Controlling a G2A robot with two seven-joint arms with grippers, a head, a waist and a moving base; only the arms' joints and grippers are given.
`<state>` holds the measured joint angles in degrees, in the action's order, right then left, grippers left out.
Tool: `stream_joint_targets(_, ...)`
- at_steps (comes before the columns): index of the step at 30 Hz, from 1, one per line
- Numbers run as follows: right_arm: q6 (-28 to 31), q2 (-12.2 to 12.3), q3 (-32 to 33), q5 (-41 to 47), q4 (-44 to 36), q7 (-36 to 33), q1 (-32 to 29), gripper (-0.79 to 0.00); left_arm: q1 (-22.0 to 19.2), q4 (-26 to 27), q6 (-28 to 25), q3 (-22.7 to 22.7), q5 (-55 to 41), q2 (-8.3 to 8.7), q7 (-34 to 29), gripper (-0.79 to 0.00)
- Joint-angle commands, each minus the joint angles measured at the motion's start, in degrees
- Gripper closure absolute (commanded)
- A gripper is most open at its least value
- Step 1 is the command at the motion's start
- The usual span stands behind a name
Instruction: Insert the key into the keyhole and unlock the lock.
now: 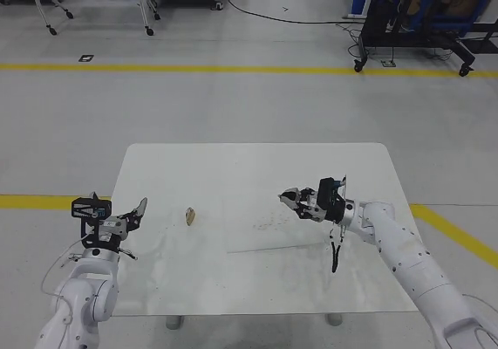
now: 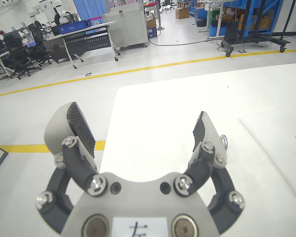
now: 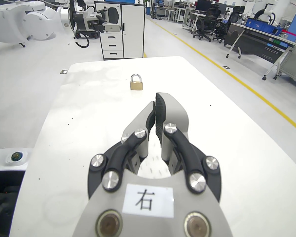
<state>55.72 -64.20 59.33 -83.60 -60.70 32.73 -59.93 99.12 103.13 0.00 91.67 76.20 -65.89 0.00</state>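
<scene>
My right gripper (image 3: 155, 101) is clenched, its pinch hidden, padlock (image 3: 136, 82) ahead; my left gripper (image 2: 138, 117), released, half-hides that padlock.

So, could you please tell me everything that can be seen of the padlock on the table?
The padlock is small, with a squarish brass-coloured body and a silvery metal shackle. The shackle looks closed, with both legs in the body. It appears to stand upright on its base, shackle up, with one broad face toward the right wrist camera. In the top view it sits left of the middle of the white table. Only the table touches it. No keyhole can be made out.
</scene>
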Motion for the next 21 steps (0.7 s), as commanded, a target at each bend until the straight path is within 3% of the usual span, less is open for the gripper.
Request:
stream_joint_targets(1,0.0,0.0,0.0,0.0,0.0,0.0,0.0,0.000,0.0,0.0,0.0,0.0,0.0,0.00,0.0,-0.785)
stream_joint_targets(6,1.9,-0.2,-0.3,3.1,-1.0,2.8,-1.0,0.000,0.0,-0.1,-0.4,-0.1,-1.2,-0.06,0.1,-0.785)
stream_joint_targets(10,2.3,-1.2,-4.9,10.2,1.2,8.8,-0.6,0.000,-0.2,0.5,-7.4,1.0,-21.2,-0.69,0.6,-0.785)
stream_joint_targets(15,2.3,-2.1,-15.0,20.6,3.0,13.5,2.9,0.000,-2.1,4.1,-19.1,-0.3,-46.7,-0.80,-12.8,-0.785)
stream_joint_targets(18,2.3,-2.0,-20.0,25.9,4.4,13.5,5.6,0.000,-4.7,5.2,-21.7,-2.1,-52.1,-0.53,-21.6,-0.785)
stream_joint_targets(21,2.3,-1.9,-20.4,26.4,4.7,13.5,5.9,0.000,-5.0,5.4,-22.0,-2.2,-52.0,-0.46,-22.7,-0.785)
